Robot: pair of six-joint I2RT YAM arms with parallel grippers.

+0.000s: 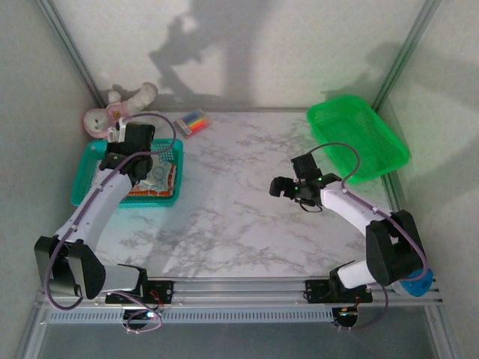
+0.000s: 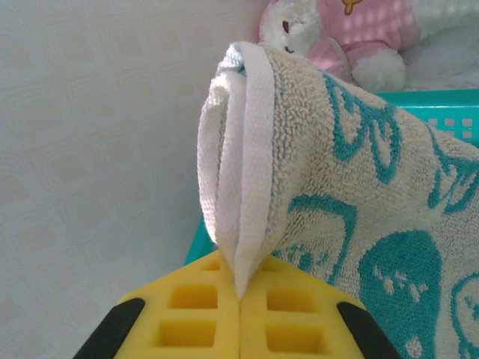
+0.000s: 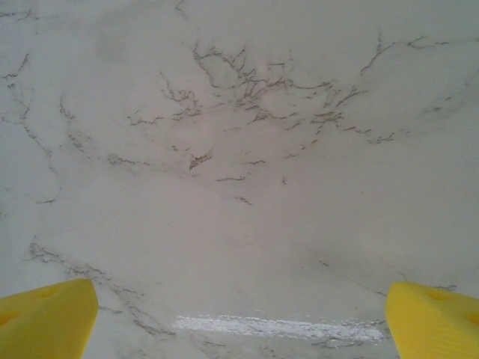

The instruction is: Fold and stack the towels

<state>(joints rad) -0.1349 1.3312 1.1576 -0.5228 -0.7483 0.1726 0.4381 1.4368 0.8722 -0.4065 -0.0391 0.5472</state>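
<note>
A white towel (image 2: pixel 359 224) with teal cartoon prints hangs bunched in front of my left gripper (image 2: pixel 241 295), which is shut on its folded white hem. In the top view my left gripper (image 1: pixel 122 138) is over the back of a teal basket (image 1: pixel 90 176). More towels (image 1: pixel 153 179), with orange and white showing, lie in that basket. My right gripper (image 1: pixel 281 187) hovers over the bare marble table (image 1: pixel 224 202) right of centre. It is open (image 3: pixel 239 329), its yellow fingertips (image 3: pixel 45 321) wide apart, with nothing between them.
A pink-and-white plush toy (image 1: pixel 120 108) (image 2: pixel 352 37) lies behind the teal basket (image 2: pixel 441 105) by the back wall. A pack of coloured markers (image 1: pixel 193 122) sits beside it. A green basket (image 1: pixel 359 138) stands tilted at the back right.
</note>
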